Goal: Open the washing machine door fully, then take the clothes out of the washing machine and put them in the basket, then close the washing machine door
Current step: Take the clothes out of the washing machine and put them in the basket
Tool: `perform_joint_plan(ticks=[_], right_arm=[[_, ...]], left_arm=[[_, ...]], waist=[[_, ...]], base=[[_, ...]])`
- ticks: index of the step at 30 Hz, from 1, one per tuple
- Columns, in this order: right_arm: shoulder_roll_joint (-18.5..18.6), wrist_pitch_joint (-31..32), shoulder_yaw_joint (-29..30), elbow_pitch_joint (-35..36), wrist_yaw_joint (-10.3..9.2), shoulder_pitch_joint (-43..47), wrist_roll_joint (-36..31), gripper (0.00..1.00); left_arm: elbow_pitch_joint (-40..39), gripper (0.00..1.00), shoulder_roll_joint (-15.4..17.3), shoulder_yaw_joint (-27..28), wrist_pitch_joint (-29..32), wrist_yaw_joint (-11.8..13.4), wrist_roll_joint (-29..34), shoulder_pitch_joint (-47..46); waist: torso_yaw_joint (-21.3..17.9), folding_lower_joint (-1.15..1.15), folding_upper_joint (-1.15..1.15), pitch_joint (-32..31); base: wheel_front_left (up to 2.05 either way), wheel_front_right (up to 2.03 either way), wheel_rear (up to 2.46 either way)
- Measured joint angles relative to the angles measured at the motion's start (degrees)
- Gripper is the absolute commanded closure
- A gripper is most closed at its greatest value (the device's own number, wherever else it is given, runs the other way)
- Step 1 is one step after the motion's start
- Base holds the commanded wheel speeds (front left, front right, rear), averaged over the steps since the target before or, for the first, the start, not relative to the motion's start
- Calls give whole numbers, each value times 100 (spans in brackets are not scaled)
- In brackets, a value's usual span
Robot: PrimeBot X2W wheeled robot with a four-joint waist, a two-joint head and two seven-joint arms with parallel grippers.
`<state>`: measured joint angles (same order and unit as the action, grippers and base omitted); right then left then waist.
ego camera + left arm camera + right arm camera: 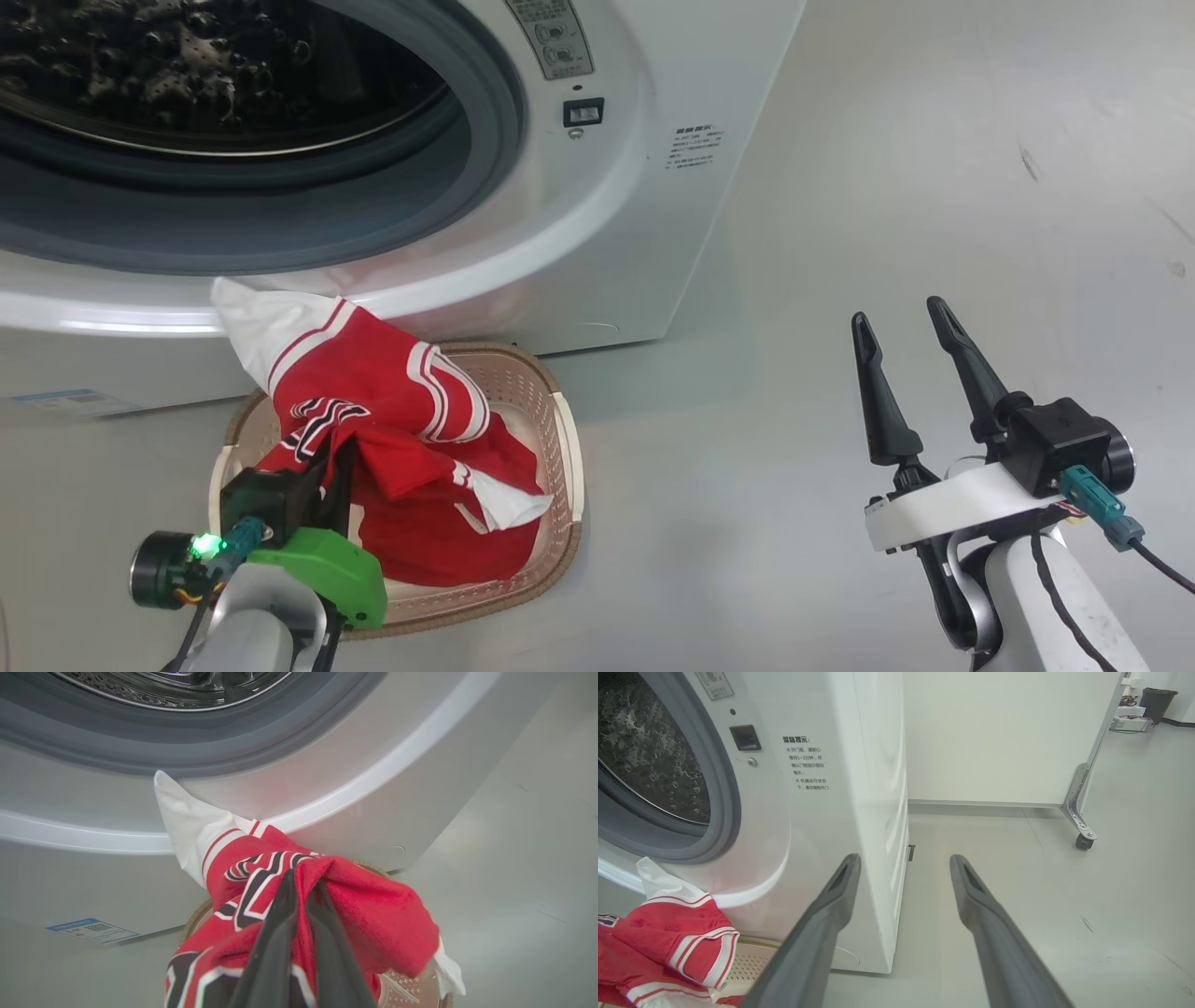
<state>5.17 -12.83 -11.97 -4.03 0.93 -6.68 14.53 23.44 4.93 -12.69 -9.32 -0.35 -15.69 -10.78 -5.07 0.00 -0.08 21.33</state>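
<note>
The white washing machine (607,233) stands with its opening uncovered, and its steel drum (187,65) shows inside the grey gasket. The washing machine door is out of view. Right below the opening sits the cream basket (563,420) on the floor. The red clothes (392,420) are heaped in it, and a white sleeve leans on the machine's front. My left gripper (334,465) is shut on the red jersey (373,914), and its fingertips (289,882) pinch a fold above the basket (196,914). My right gripper (898,313) hangs open and holds nothing, right of the machine (859,788).
A blue label sticker (91,930) is on the machine's lower front. Bare grey floor (887,140) spreads to the right of the machine. In the right wrist view a white partition on a caster (1083,840) stands further back, and a dark bin (1160,700) is beyond it.
</note>
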Motion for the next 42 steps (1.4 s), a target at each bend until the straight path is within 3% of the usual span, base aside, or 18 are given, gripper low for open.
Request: perform_joint_plan(ticks=[13, 16, 29, 42], right_arm=[[-69, -10, -21, -5, 18, -261, 57, 0], [-77, -11, -18, -34, 16, -286, 59, 0], [-107, -69, 101, -208, -5, -343, 110, 0], [35, -113, 253, -403, -49, -322, 107, 0]], left_arm=[[1339, 100, -10, 58, 485, -56, -74, -954], [1636, 0, -19, 168, 581, -55, -140, -1149], [2246, 0, -27, 266, 307, -69, -244, -1460], [1996, 0, -115, 339, -445, -96, -244, -1446]], waist=[[-410, 0, 0, 564], [-490, 0, 0, 663], [-494, 0, 0, 678], [-86, 0, 0, 229]], base=[[0, 0, 0], [0, 0, 0], [0, 0, 0], [0, 0, 0]])
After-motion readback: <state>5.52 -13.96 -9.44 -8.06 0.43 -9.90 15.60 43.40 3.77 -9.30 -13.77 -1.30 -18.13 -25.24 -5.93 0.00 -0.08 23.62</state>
